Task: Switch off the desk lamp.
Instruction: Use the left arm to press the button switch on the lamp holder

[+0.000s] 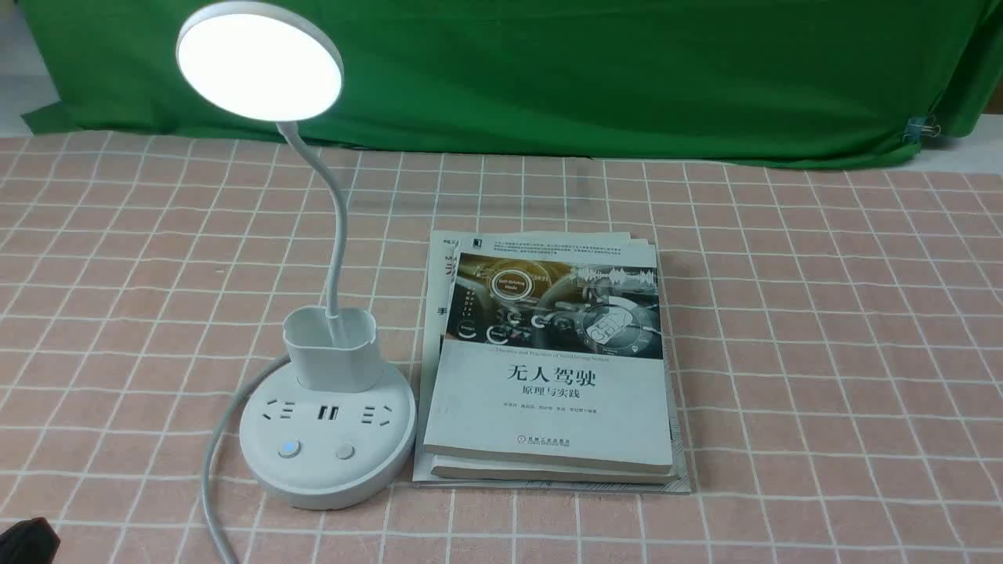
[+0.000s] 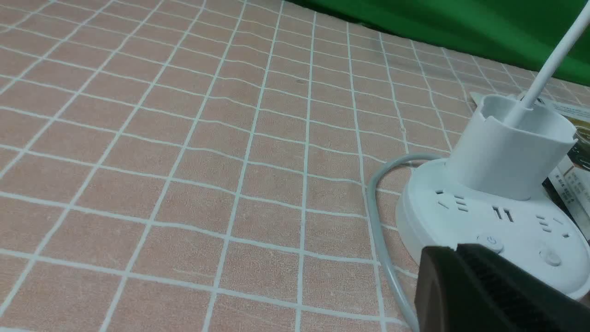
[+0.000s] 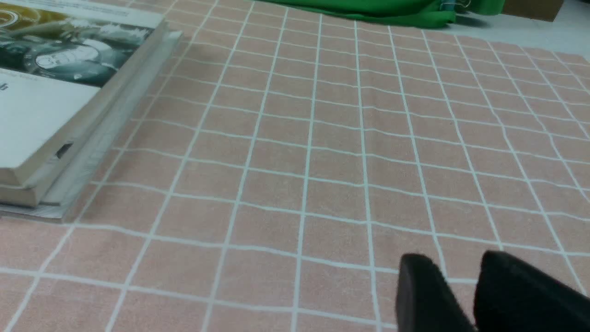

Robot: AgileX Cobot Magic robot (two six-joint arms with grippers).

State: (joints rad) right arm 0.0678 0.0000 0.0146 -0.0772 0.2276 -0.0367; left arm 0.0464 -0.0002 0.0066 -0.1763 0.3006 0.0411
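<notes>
Desk lamp [image 1: 333, 352] lit, head glowing upper left; nothing done yet, power button [image 1: 288, 449] needs pressing. Left gripper [image 2: 461, 276] near the base, fingers shut. Right gripper [image 3: 463, 281] fingers slightly parted, empty.

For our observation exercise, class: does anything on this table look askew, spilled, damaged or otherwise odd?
Only the stack of books beside the desk lamp stands out. Its lower books sit twisted under the top one, with corners poking out along the far edge. Nothing looks spilled or damaged.
</notes>
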